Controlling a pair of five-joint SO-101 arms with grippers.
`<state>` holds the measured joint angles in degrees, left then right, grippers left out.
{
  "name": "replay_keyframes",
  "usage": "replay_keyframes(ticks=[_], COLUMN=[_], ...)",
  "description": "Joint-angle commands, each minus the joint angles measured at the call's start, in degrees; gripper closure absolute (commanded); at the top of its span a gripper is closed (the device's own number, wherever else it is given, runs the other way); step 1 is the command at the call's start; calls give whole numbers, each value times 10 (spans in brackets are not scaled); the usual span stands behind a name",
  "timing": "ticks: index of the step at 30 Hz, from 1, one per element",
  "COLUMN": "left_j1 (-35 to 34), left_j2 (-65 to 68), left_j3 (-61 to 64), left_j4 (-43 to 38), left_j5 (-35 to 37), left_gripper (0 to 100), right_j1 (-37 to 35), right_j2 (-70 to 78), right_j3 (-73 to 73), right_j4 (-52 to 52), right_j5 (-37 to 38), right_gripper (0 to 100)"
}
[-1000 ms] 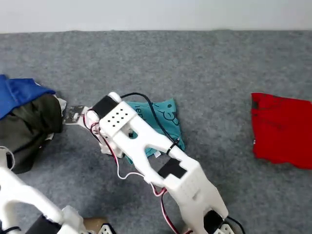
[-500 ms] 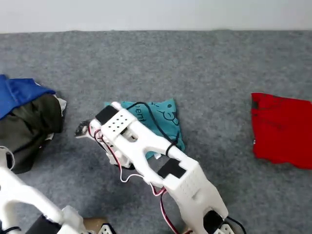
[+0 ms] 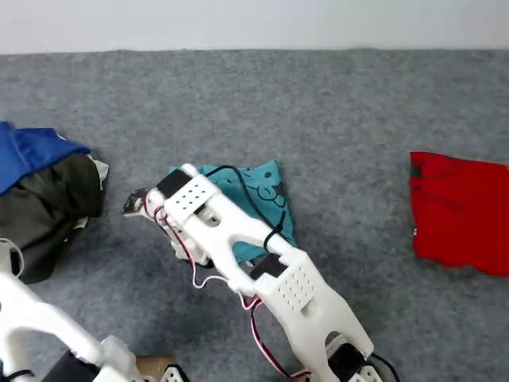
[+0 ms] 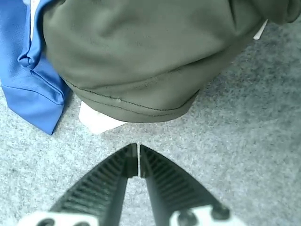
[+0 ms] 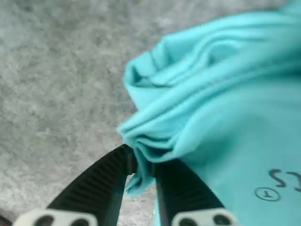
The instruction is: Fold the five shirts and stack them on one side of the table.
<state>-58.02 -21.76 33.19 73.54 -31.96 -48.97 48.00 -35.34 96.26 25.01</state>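
A teal shirt lies partly folded at the table's middle left, its left part under my right arm. My right gripper is shut on a bunched edge of that teal shirt. A folded red shirt rests at the right edge. At the left edge is a loose pile: a blue shirt over a dark olive shirt. My left gripper hangs shut and empty over bare carpet, just short of the olive shirt, the blue shirt and a white scrap of cloth.
Grey carpet covers the table, with open room at the back and between the teal and red shirts. My left arm's white body is at the near left corner, and a pale wall bounds the far edge.
My right arm's front end has come down onto the teal shirt. The shirt's far left corner has come into sight and its right edge has shifted slightly left.
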Motion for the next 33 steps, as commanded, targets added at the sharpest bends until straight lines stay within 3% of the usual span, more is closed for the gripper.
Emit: replay_keyframes(ticks=[1,5,16,27,33], left_j1=[0,2,2,2,2], left_j2=[-27,-27,-24,-25,-24], left_j3=[-22,-22,-22,-22,-22], left_j4=[-8,-8,-9,-9,-9], left_j5=[-3,-3,-3,-3,-3], left_gripper=[983,983,983,983,983], right_j1=[13,15,3,44,9], right_j2=[-1,-3,-61,-62,-61], right_j3=[-47,-105,-139,-171,-172], right_j4=[24,68,52,41,7], right_j5=[0,1,0,-3,1], right_gripper=[991,990,990,963,931])
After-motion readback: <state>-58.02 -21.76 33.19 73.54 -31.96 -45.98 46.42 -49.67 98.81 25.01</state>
